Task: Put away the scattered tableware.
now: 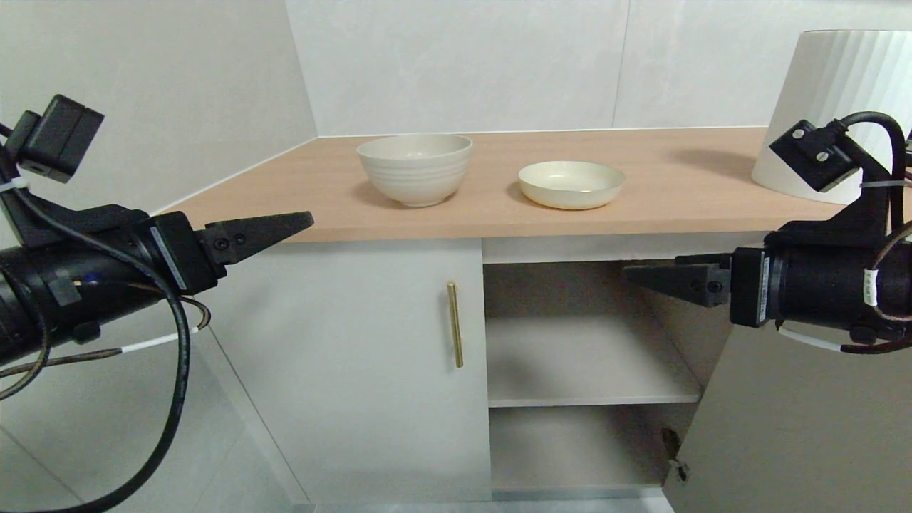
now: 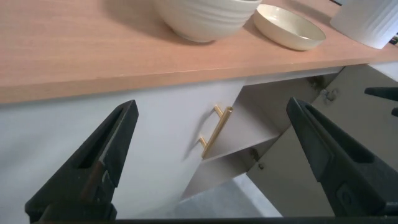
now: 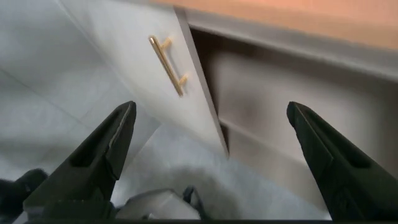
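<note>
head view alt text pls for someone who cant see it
A deep cream bowl and a shallow cream dish sit apart on a wooden countertop, above a white cabinet open on its right side, showing two shelves. The left gripper and right gripper hang in front of the cabinet, one at each side.

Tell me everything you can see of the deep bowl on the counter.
The deep bowl is cream and round, ceramic by its look, with faint ridged bands round its outer wall and a narrow foot. It stands upright and looks empty, on the wood-look countertop above the closed cabinet door. The shallow dish sits to its right, apart. Only the countertop touches it.
</note>
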Motion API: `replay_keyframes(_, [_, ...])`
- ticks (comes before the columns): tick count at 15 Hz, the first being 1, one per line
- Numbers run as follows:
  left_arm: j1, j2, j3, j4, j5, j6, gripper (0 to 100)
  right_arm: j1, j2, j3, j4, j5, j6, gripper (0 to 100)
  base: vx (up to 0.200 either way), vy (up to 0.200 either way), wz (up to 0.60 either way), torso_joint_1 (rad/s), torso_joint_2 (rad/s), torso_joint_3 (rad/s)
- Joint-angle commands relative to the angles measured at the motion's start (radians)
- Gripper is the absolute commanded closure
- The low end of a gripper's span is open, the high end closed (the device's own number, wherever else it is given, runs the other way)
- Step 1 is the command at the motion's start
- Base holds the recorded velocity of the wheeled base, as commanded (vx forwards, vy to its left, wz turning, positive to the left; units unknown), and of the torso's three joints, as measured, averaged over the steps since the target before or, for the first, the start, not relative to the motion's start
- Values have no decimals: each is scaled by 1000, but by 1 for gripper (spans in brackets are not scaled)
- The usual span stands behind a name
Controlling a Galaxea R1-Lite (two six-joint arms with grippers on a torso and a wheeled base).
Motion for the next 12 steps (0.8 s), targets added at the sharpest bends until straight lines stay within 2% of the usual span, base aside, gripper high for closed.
replay_keyframes(1, [1, -1, -2, 0, 0, -2, 0, 0, -4, 51, -56, 0, -16, 0, 0, 0, 0, 0, 0, 0])
replay_keyframes(2, [1, -1, -2, 0, 0, 0, 0, -1, -2, 94, -142, -1, -48, 0, 0, 0, 0, 0, 0, 0])
replay_keyframes(4, [5, 4, -2, 0, 0, 0, 0, -1, 4, 137, -217, 0, -82, 0, 0, 0, 0, 0, 0, 0])
replay_keyframes(6, [5, 7, -2, 0, 0, -2, 0, -1, 12, 138, -218, -1, -83, 0, 0, 0, 0, 34, -132, -90])
replay_keyframes(9, [5, 9, -2, 0, 0, -2, 0, -1, 9, 140, -218, -1, -83, 0, 0, 0, 0, 59, -232, -268])
replay_keyframes(12, [5, 12, -2, 0, 0, -2, 0, -1, 9, 140, -218, -1, -85, 0, 0, 0, 0, 183, -530, -295])
